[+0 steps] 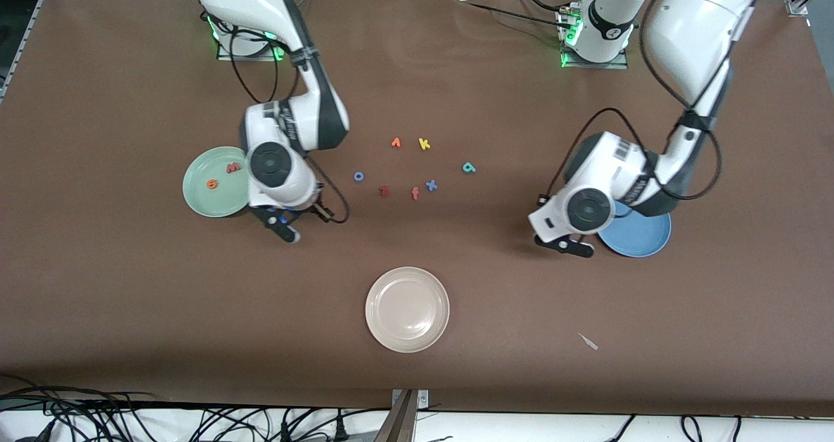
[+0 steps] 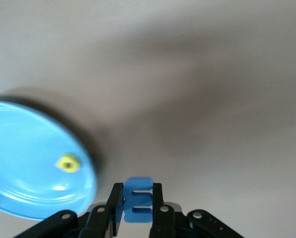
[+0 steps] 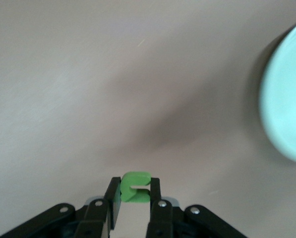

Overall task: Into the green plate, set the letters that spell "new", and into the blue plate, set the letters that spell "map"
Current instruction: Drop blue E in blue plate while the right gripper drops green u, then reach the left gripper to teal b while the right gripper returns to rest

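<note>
My right gripper [image 1: 281,224] [image 3: 135,181] is shut on the green n [image 3: 137,193], over the table beside the green plate [image 1: 199,197] [image 3: 286,99]. In that plate lie the orange e [image 1: 212,184] and the salmon-pink w [image 1: 233,167]. My left gripper [image 1: 565,244] [image 2: 138,187] is shut on the blue m [image 2: 138,204], over the table beside the blue plate [image 1: 642,236] [image 2: 24,148], which that arm partly hides. The yellow a [image 2: 68,163] lies in the blue plate. The teal p [image 1: 469,167] lies on the table mid-way between the plates.
Loose letters lie mid-table: an orange one [image 1: 396,143], yellow k [image 1: 424,144], blue o [image 1: 359,176], dark red one [image 1: 384,191], orange-red f [image 1: 415,193], blue x [image 1: 431,185]. A beige plate [image 1: 407,308] sits nearer the camera, with a white scrap [image 1: 588,341] beside it.
</note>
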Robot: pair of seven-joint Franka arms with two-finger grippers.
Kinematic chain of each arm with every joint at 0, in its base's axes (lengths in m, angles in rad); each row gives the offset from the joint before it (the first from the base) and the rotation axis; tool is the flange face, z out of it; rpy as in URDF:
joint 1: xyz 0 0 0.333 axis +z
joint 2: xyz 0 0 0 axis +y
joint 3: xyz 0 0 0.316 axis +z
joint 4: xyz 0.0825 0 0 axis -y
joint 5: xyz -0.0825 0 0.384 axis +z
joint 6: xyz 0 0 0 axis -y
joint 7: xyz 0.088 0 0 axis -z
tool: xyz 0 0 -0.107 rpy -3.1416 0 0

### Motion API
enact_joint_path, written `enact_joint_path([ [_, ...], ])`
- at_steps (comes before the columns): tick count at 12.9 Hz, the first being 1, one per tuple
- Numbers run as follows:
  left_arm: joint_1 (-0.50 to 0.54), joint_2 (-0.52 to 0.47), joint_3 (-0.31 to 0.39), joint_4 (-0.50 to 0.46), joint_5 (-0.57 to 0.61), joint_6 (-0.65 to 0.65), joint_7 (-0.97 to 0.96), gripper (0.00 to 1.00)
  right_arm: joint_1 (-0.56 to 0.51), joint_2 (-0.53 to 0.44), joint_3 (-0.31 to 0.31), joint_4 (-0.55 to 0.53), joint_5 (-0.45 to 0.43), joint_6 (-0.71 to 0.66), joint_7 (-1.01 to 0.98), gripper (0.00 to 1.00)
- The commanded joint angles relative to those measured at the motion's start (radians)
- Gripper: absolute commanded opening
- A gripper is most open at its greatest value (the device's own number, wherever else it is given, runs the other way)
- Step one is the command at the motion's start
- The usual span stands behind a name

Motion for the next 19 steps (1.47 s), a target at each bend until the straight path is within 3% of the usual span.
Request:
enact_joint_path([
  [1, 0.121, -0.032, -0.012, -0.054, 0.022, -0.006, 0.248, 0.07, 0.008, -0.099, -0.099, -0.151, 0.018, -0.017, -0.252, 0.19],
  [3, 0.205, -0.044, -0.012, -0.1, 0.03, 0.032, 0.376, 0.07, 0.008, -0.15, -0.172, -0.276, 0.019, 0.038, -0.429, 0.19],
  [5, 0.267, -0.113, -0.014, -0.259, 0.03, 0.213, 0.387, 0.08, 0.006, -0.152, -0.205, -0.404, 0.019, 0.179, -0.56, 0.19],
  [7, 0.288, -0.187, -0.012, -0.394, 0.028, 0.363, 0.381, 0.23, 0.006, -0.147, -0.205, -0.471, 0.021, 0.278, -0.571, 0.2],
  [8, 0.305, -0.202, -0.012, -0.424, 0.028, 0.396, 0.378, 0.35, 0.006, -0.14, -0.205, -0.471, 0.027, 0.282, -0.571, 0.22],
  [9, 0.31, -0.215, -0.012, -0.438, 0.028, 0.413, 0.373, 0.8, 0.006, -0.127, -0.205, -0.469, 0.047, 0.284, -0.571, 0.26],
  [10, 0.308, -0.216, -0.014, -0.429, 0.028, 0.404, 0.372, 1.0, 0.005, -0.126, -0.205, -0.466, 0.053, 0.281, -0.569, 0.74],
  [11, 0.302, -0.216, -0.014, -0.404, 0.019, 0.378, 0.363, 1.0, 0.005, -0.13, -0.206, -0.453, 0.053, 0.269, -0.568, 1.0],
  [12, 0.289, -0.216, -0.018, -0.378, 0.015, 0.334, 0.328, 1.0, 0.005, -0.133, -0.211, -0.442, 0.053, 0.244, -0.571, 1.0],
  [14, 0.285, -0.216, -0.11, -0.377, -0.091, 0.318, 0.152, 1.0, 0.005, -0.135, -0.223, -0.36, 0.055, 0.133, -0.566, 1.0],
  [19, 0.27, -0.201, -0.331, -0.412, -0.145, 0.374, -0.287, 1.0, 0.005, -0.135, -0.326, -0.016, 0.049, -0.287, -0.598, 1.0],
])
